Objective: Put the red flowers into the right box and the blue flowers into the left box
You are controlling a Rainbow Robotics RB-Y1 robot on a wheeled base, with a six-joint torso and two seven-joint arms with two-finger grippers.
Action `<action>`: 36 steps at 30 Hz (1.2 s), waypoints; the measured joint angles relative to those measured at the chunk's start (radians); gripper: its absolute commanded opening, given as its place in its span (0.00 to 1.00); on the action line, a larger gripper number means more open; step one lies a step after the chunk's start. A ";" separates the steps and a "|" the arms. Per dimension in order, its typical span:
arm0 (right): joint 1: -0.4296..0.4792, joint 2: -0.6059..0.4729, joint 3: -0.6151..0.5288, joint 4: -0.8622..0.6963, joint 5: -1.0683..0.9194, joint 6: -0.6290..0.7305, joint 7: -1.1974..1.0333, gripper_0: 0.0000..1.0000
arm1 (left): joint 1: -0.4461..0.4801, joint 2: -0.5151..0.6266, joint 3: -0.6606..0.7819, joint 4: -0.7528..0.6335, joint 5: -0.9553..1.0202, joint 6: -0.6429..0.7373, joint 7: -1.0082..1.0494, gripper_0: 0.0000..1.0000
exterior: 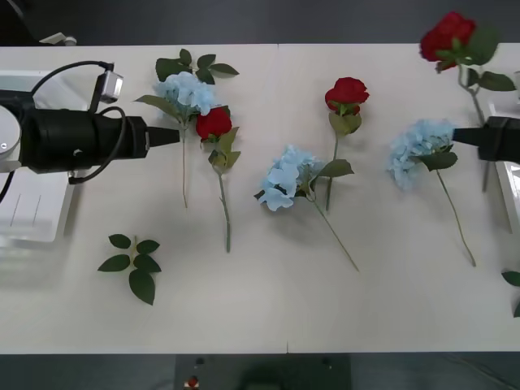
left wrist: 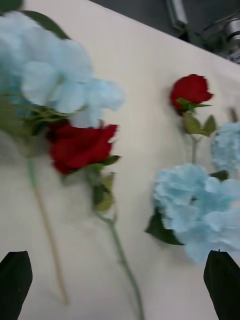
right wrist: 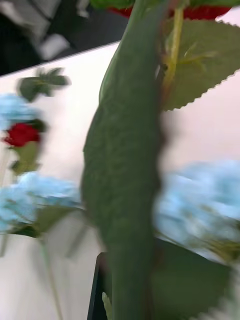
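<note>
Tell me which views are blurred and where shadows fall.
Front view: sharp, evenly lit, with faint shadows beside the red flowers and blue flowers. Right wrist view: heavily smeared, a green leaf close to the lens. Left wrist view: mildly soft, open left gripper over the table.

Deep red blooms on the red flowers [exterior: 350, 93], pale sky-blue clusters on the blue flowers [exterior: 286, 177], thin, mostly green stems, dark green leaf sprig [exterior: 134, 264], plain off-white table [exterior: 268, 301], black left gripper [exterior: 185, 135].
</note>
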 measured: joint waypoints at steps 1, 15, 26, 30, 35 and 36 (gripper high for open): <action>0.000 -0.050 0.017 0.007 0.002 -0.009 -0.021 0.00 | 0.000 0.000 0.010 0.008 -0.051 -0.002 0.000 1.00; -0.004 -0.177 0.053 0.302 0.277 -0.052 -0.064 0.00 | -0.046 -0.163 0.006 0.051 -0.623 -0.051 0.184 1.00; -0.172 0.052 0.054 0.598 0.694 -0.151 -0.064 0.00 | -0.147 -0.278 0.006 0.159 -0.855 -0.051 0.210 1.00; -0.226 0.100 0.076 0.674 0.797 -0.198 -0.064 0.00 | -0.190 -0.295 0.006 0.226 -0.862 -0.056 0.211 1.00; -0.255 0.112 0.179 0.744 0.852 -0.281 -0.064 0.00 | -0.234 -0.318 0.006 0.320 -0.881 -0.104 0.211 1.00; -0.255 0.112 0.204 0.752 0.852 -0.292 -0.064 0.00 | -0.243 -0.322 0.006 0.337 -0.884 -0.110 0.211 1.00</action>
